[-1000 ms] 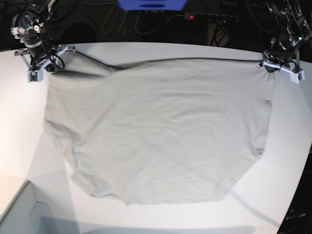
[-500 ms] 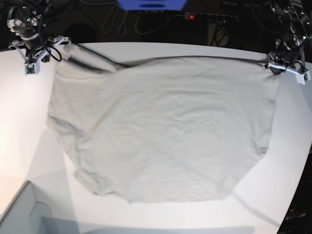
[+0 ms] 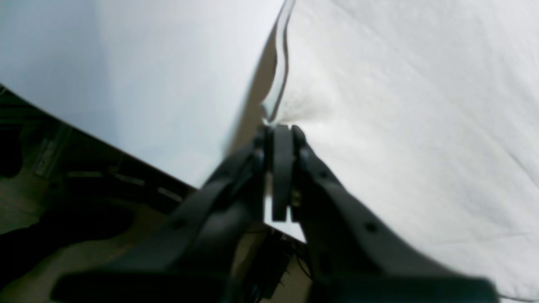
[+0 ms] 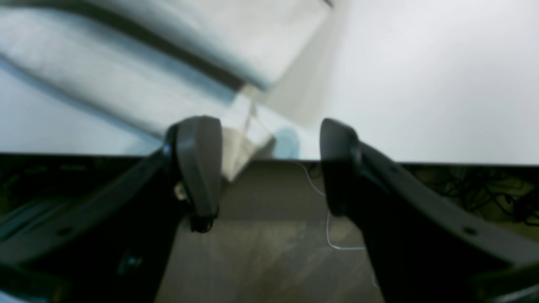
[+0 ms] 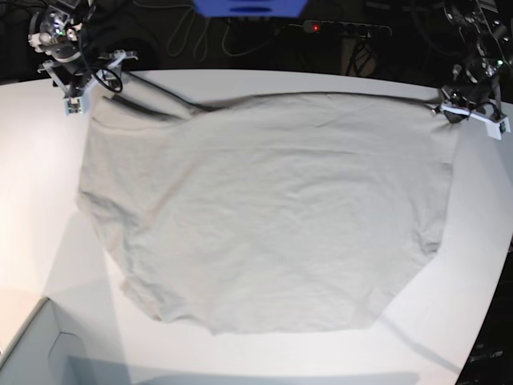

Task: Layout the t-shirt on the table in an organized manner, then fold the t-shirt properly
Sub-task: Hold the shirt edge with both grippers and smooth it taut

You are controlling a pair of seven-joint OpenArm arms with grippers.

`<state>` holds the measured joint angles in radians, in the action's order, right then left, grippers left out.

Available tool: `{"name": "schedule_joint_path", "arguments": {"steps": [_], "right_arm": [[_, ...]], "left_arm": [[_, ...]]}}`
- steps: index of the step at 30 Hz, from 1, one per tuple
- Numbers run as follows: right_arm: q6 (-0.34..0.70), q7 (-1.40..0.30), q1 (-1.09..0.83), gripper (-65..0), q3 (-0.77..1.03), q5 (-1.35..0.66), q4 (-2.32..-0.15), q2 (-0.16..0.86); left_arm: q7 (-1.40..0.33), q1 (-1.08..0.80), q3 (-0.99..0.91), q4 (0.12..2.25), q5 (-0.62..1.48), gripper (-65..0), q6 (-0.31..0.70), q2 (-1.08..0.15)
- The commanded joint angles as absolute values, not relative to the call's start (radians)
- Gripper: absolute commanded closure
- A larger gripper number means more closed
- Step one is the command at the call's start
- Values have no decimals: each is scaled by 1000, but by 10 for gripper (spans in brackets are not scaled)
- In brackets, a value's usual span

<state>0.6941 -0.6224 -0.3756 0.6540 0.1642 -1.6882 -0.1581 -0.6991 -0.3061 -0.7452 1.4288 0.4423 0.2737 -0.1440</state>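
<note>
T-shirt [image 5: 264, 208]: lay spread across the middle of the table [image 5: 32, 200], filling most of the base view from upper left to upper right and tapering toward the lower centre.
Lie of the cloth: mostly flat, with light wrinkles; the upper-left corner was doubled over in a dark-shadowed fold, and the left and lower edges ran uneven.
Collar, sleeves: I could not make them out from these views.
My right hand [image 4: 269, 168]: at the upper left of the base view, let go; its fingers stood wide apart with nothing between them, the cloth's corner lying just beyond on the table.
My left hand [image 3: 280, 139]: at the upper right of the base view, clenched on the t-shirt's far edge, the hem pinched between its tips and drawn taut.
Done, as I judged it: the spreading-out was largely achieved.
Left to do, as I judged it: smoothing the folded upper-left corner, squaring the edges, freeing the corner I held, then every fold of the garment; no fold proper had been made.
Grey box corner [image 5: 32, 345]: lower left of the base view, apart from the shirt.
</note>
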Motion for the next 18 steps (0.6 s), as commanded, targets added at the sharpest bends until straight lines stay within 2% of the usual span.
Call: {"name": "schedule_joint_path", "arguments": {"steps": [1, 10, 18], "right_arm": [[698, -610, -364, -365, 654, 156, -1704, -154], [698, -611, -374, -366, 631, 156, -1702, -156], [698, -611, -372, -365, 613, 156, -1618, -156]], "left_arm": [[-680, -305, -751, 1442, 449, 0, 275, -157], [-680, -305, -751, 1442, 449, 0, 275, -157], [-680, -305, -750, 1442, 449, 0, 275, -157]]}}
